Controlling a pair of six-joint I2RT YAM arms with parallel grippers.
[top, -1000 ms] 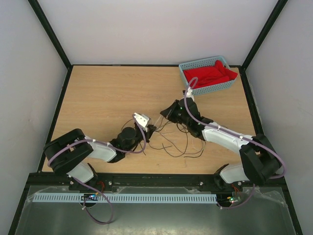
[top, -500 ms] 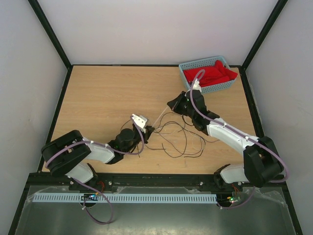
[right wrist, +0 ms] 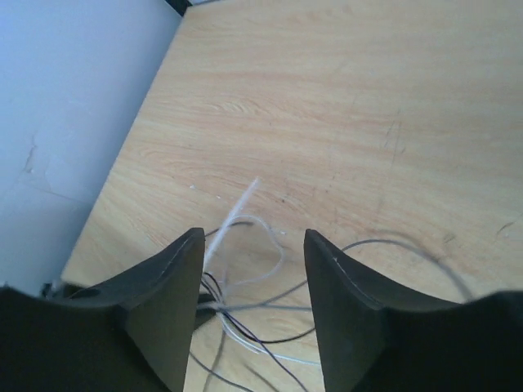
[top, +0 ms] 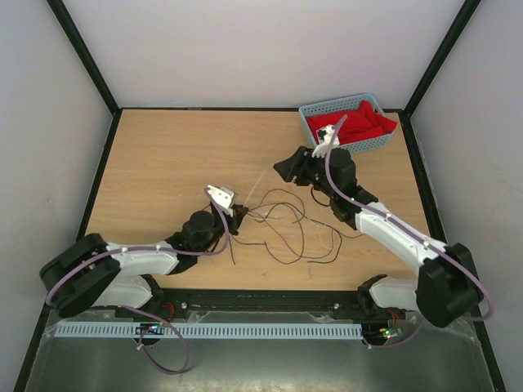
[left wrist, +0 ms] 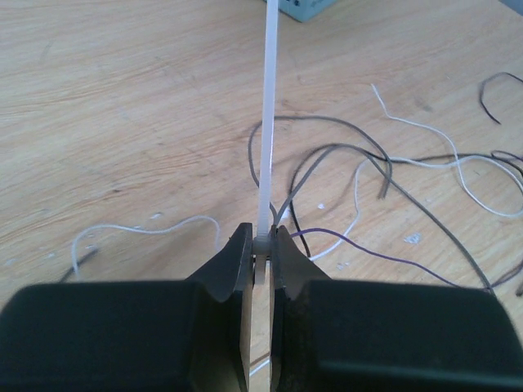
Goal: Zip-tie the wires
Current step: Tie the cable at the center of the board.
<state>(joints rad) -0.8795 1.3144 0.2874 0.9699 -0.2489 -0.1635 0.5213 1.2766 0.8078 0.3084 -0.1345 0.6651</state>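
The wires (top: 288,222) lie as a loose tangle of thin dark and pale strands on the wooden table (top: 163,155) between the two arms. My left gripper (top: 237,215) is at the tangle's left edge and is shut on the head end of the zip tie (left wrist: 266,122). The pale strip runs straight out from the jaws over the wires (left wrist: 343,163), and its free end (top: 260,176) points to the far right. My right gripper (top: 284,170) hovers just beyond that end, open and holding nothing. In its wrist view the zip tie (right wrist: 239,204) and the gathered wires (right wrist: 245,314) lie below its gripper (right wrist: 253,238).
A blue mesh basket (top: 320,109) holding red cloth (top: 355,122) stands at the far right corner, just behind the right arm. Dark frame rails run along the table's edges. Lilac cables loop along both arms.
The right gripper was shut and has opened. It drew back toward the far side, clear of the zip tie's end. The left gripper shifted left, still holding the zip tie.
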